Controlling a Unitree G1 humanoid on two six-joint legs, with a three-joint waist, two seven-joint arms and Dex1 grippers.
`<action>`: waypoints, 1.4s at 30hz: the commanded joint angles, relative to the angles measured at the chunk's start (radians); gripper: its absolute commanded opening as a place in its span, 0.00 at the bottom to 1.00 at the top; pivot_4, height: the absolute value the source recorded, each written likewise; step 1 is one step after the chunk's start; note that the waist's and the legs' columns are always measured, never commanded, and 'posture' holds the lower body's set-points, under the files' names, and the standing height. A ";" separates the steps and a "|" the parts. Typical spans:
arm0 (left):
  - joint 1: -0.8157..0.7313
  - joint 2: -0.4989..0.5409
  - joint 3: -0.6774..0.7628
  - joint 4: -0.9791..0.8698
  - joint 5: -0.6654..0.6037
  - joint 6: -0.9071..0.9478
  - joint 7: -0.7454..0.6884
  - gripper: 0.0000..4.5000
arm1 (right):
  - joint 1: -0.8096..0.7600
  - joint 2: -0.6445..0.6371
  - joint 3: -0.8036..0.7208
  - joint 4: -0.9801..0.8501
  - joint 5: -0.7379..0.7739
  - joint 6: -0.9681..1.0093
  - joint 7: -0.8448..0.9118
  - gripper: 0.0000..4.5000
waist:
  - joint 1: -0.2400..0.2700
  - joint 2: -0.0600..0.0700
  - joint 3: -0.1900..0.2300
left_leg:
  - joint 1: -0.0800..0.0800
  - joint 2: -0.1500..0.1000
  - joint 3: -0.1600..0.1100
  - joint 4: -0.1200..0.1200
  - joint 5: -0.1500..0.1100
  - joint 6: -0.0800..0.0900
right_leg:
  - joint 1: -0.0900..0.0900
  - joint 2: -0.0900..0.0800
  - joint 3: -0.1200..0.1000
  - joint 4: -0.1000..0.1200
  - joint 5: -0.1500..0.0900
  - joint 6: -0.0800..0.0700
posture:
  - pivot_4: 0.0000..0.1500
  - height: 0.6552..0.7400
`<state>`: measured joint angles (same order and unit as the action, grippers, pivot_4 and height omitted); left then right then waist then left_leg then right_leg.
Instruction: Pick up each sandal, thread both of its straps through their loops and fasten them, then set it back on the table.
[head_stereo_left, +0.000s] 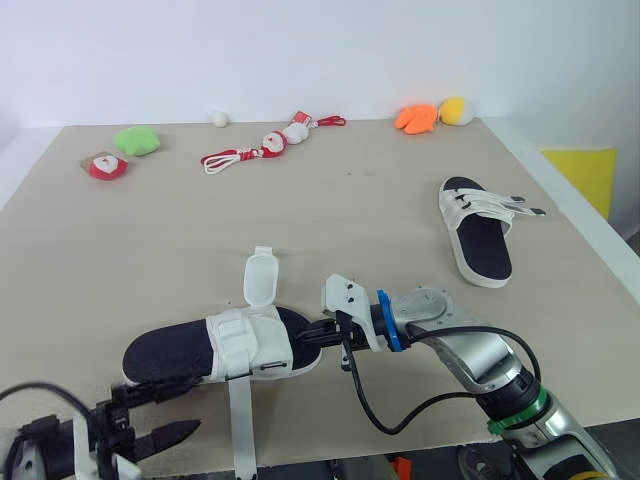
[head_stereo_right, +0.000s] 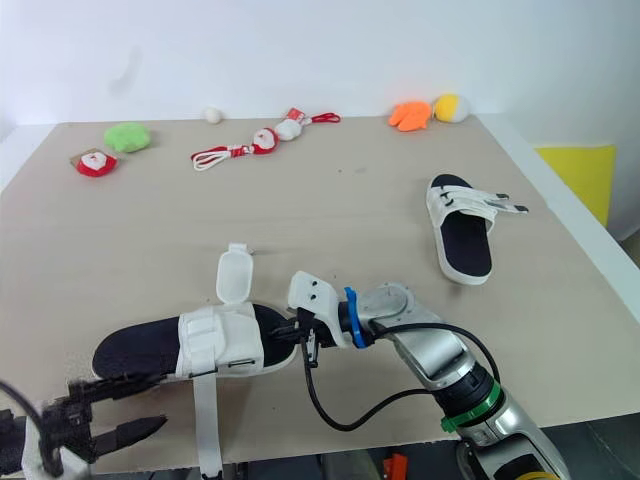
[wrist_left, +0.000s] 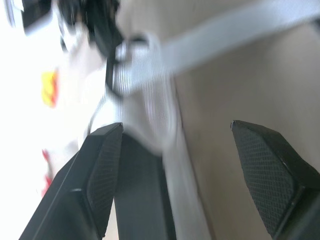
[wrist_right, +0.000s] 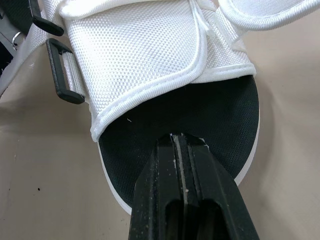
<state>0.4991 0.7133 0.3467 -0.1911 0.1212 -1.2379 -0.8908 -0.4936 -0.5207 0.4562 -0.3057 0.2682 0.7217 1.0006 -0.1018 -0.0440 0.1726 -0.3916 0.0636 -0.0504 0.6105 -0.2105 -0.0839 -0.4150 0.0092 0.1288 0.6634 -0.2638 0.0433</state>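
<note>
A: Where's the near sandal (head_stereo_left: 170, 350)?

B: Flat at the front edge of the surface (head_stereo_left: 350, 200), sole down and both straps undone. One strap (head_stereo_left: 260, 280) lies folded out away from the robot, and the other (head_stereo_left: 240, 420) trails over the edge.

A: And the pincers?

B: The left pincer (wrist_left: 176, 130) is spread wide at the heel end, gripping nothing. The right pincer (wrist_right: 182, 142) is closed, fingers together with nothing between them, its tip on the black footbed at the toe end.

A: How will it handle?

B: I'd guess it's light, with a foam-like sole stiff enough to lift by one edge. The woven straps look limp (they'll flop and twist when lifted). The black loops (wrist_right: 62, 75) look small and rigid, so I'd pinch the heel rim with one pincer and take a strap near its free end with the other.

A: Any brand or writing?

B: None that I can read.

A: Farther back?

B: The far sandal (head_stereo_left: 475, 235) lies to the right, strap ends sticking out sideways, and I can't tell if they're fastened. Along the back are a green plush (head_stereo_left: 137, 140), a red cord (head_stereo_left: 235, 157) with small toys, and an orange plush (head_stereo_left: 416, 118).
</note>
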 joint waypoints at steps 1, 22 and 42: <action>-0.016 -0.005 -0.063 0.015 0.059 -0.072 0.054 0.79 | 0.008 -0.009 0.038 0.037 -0.025 0.024 -0.006 0.00 | 0.000 0.000 0.000 | 0.000 0.000 0.000 0.000 0.000 0.000 | 0.000 0.000 0.000 0.000 0.000 0.000 | 1.00 1.00; -0.046 -0.088 -0.289 0.008 0.380 -0.096 0.288 0.79 | -0.003 -0.027 0.027 0.023 -0.019 0.046 -0.005 0.00 | 0.001 0.003 -0.003 | 0.004 -0.001 0.002 0.001 0.001 0.002 | 0.004 0.001 0.003 0.001 0.001 0.004 | 1.00 1.00; -0.011 0.011 -0.374 -0.125 0.285 0.040 0.413 0.01 | 0.000 -0.016 0.030 0.021 -0.014 0.048 -0.012 0.00 | 0.001 0.004 -0.003 | 0.005 0.000 0.002 0.001 0.001 0.002 | 0.005 0.001 0.003 0.001 0.001 0.004 | 1.00 1.00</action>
<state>0.4754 0.7103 -0.0208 -0.2677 0.4701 -1.2148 -0.4988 -0.5145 -0.5252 0.4597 -0.3073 0.2687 0.7438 0.9961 -0.1007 -0.0401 0.1695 -0.3871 0.0632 -0.0486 0.6111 -0.2093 -0.0820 -0.4101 0.0097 0.1321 0.6644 -0.2626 0.0477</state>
